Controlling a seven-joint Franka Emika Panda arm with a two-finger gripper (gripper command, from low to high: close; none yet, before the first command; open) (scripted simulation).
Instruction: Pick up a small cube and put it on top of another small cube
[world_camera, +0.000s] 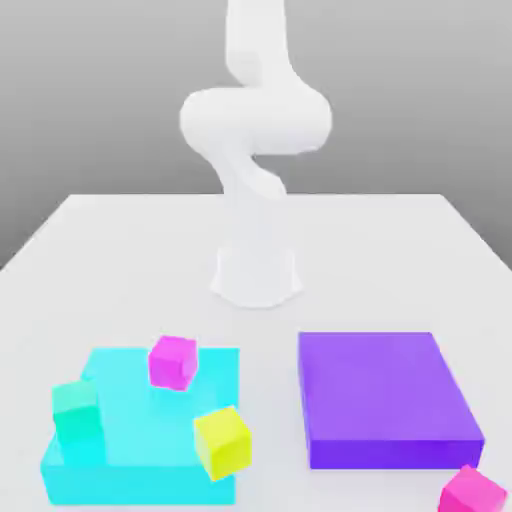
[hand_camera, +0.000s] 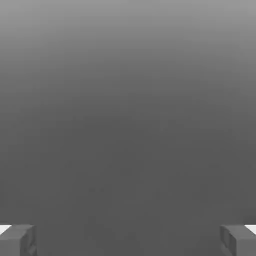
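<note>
Evidently we haven't begun: our gripper (hand_camera: 128, 240) is spread wide, holding nothing; next we descend onto the yellow cube (world_camera: 222, 441), then stack it on the magenta cube (world_camera: 173, 361).

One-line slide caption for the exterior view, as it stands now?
Panda arm behind a cyan slab bearing magenta, teal and yellow cubes, beside a purple slab.

Four small cubes are on the table (world_camera: 120, 250): two magenta, one yellow and one teal. One magenta cube (world_camera: 173, 361) sits left of centre, the other magenta cube (world_camera: 472, 492) in the lower right corner. The yellow cube (world_camera: 223, 442) is at lower centre-left, the teal cube (world_camera: 77, 412) at lower left. There are two flat slabs: one cyan slab (world_camera: 140, 420) at lower left and one purple slab (world_camera: 385, 398) at lower right. One white robot arm (world_camera: 256, 150) rises at upper centre.
</note>
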